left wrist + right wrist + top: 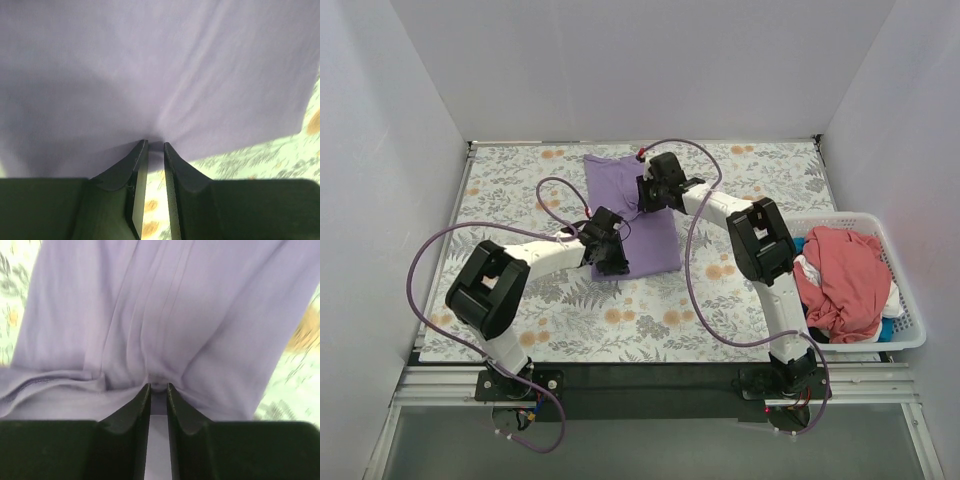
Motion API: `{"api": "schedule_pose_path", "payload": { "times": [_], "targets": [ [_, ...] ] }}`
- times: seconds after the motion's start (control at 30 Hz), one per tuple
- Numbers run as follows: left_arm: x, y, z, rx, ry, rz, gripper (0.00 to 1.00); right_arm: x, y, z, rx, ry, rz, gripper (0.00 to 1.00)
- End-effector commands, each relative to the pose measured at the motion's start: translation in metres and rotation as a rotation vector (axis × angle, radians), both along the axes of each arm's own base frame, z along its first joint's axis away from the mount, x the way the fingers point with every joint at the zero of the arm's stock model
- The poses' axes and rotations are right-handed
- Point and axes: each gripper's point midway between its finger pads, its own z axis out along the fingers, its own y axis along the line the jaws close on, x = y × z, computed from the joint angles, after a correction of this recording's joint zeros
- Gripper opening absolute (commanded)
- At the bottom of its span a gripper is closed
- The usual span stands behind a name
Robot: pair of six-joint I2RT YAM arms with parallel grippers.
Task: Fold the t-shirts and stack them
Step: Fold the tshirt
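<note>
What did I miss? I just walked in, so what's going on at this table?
Two robot arms are working on a lavender t-shirt spread on the flower-patterned table. The left gripper has pinched the shirt's near edge, and the right gripper has pinched the cloth farther back, puckering it at its tips. The shirt looks partly folded into a narrow strip. A coral-pink t-shirt lies crumpled in the white basket on the right, not yet folded.
</note>
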Motion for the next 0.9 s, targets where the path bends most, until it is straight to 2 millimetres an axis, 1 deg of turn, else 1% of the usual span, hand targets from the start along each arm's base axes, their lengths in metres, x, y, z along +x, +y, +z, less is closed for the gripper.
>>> {"api": "schedule_pose_path", "payload": {
  "times": [0.0, 0.07, 0.1, 0.13, 0.17, 0.23, 0.27, 0.3, 0.33, 0.37, 0.4, 0.43, 0.47, 0.5, 0.53, 0.57, 0.6, 0.63, 0.67, 0.7, 0.73, 0.77, 0.8, 0.83, 0.87],
  "targets": [
    [-0.044, 0.017, 0.003, 0.029, 0.104, -0.06, 0.18, 0.038, 0.014, 0.037, 0.083, -0.099, 0.009, 0.26],
    [-0.051, 0.021, 0.006, 0.024, 0.108, -0.06, 0.2, 0.042, 0.022, 0.057, 0.114, -0.135, 0.046, 0.27],
    [-0.052, 0.021, 0.011, 0.013, 0.101, -0.058, 0.22, 0.042, 0.024, 0.071, 0.132, -0.153, 0.055, 0.27],
    [-0.049, 0.022, 0.021, 0.004, 0.068, -0.049, 0.25, 0.04, 0.025, 0.08, 0.142, -0.164, 0.065, 0.28],
    [-0.045, 0.021, 0.029, 0.001, 0.046, -0.042, 0.26, 0.036, 0.023, 0.093, 0.15, -0.179, 0.069, 0.29],
    [-0.032, 0.023, 0.044, -0.004, -0.001, -0.017, 0.29, 0.03, 0.02, 0.106, 0.157, -0.195, 0.079, 0.31],
    [-0.02, 0.024, 0.055, -0.006, -0.037, 0.006, 0.31, 0.025, 0.016, 0.123, 0.169, -0.215, 0.081, 0.31],
    [-0.009, 0.031, 0.06, -0.01, -0.052, 0.037, 0.32, 0.016, 0.012, 0.116, 0.159, -0.195, 0.086, 0.32],
    [-0.002, 0.032, 0.064, -0.018, -0.063, 0.05, 0.33, 0.009, 0.009, 0.116, 0.161, -0.186, 0.092, 0.32],
    [0.008, 0.032, 0.071, -0.027, -0.085, 0.059, 0.36, 0.002, 0.006, 0.132, 0.176, -0.203, 0.095, 0.32],
    [0.018, 0.039, 0.073, -0.008, -0.107, 0.091, 0.39, -0.004, 0.003, 0.135, 0.18, -0.2, 0.095, 0.32],
    [0.022, 0.04, 0.074, 0.0, -0.115, 0.095, 0.41, -0.017, -0.002, 0.121, 0.17, -0.161, 0.104, 0.32],
    [0.025, 0.042, 0.07, 0.015, -0.112, 0.101, 0.46, -0.025, -0.005, 0.136, 0.194, -0.175, 0.104, 0.32],
    [0.03, 0.048, 0.069, 0.044, -0.126, 0.129, 0.47, -0.034, -0.007, 0.134, 0.201, -0.158, 0.116, 0.32],
    [0.034, 0.053, 0.066, 0.055, -0.127, 0.16, 0.48, -0.046, -0.013, 0.121, 0.192, -0.125, 0.12, 0.32],
    [0.039, 0.06, 0.063, 0.067, -0.129, 0.194, 0.53, -0.055, -0.016, 0.13, 0.211, -0.135, 0.122, 0.32],
    [0.043, 0.066, 0.06, 0.072, -0.128, 0.224, 0.55, -0.063, -0.019, 0.13, 0.217, -0.127, 0.128, 0.32],
    [0.046, 0.07, 0.056, 0.07, -0.123, 0.25, 0.55, -0.076, -0.026, 0.111, 0.202, -0.086, 0.124, 0.32],
    [0.052, 0.074, 0.052, 0.067, -0.124, 0.275, 0.56, -0.083, -0.03, 0.119, 0.213, -0.097, 0.126, 0.32],
    [0.054, 0.075, 0.048, 0.069, -0.122, 0.282, 0.56, -0.09, -0.032, 0.119, 0.224, -0.09, 0.131, 0.32],
    [0.057, 0.075, 0.046, 0.071, -0.125, 0.285, 0.56, -0.103, -0.038, 0.102, 0.209, -0.048, 0.129, 0.32],
    [0.062, 0.072, 0.046, 0.06, -0.141, 0.283, 0.55, -0.107, -0.04, 0.11, 0.225, -0.069, 0.134, 0.32],
    [0.064, 0.071, 0.042, 0.059, -0.14, 0.28, 0.55, -0.113, -0.042, 0.106, 0.226, -0.064, 0.136, 0.32],
    [0.068, 0.069, 0.042, 0.054, -0.15, 0.281, 0.54, -0.117, -0.044, 0.105, 0.229, -0.06, 0.137, 0.32],
    [0.075, 0.067, 0.044, 0.04, -0.177, 0.286, 0.53, -0.126, -0.05, 0.099, 0.223, -0.047, 0.135, 0.32]
  ]
}}
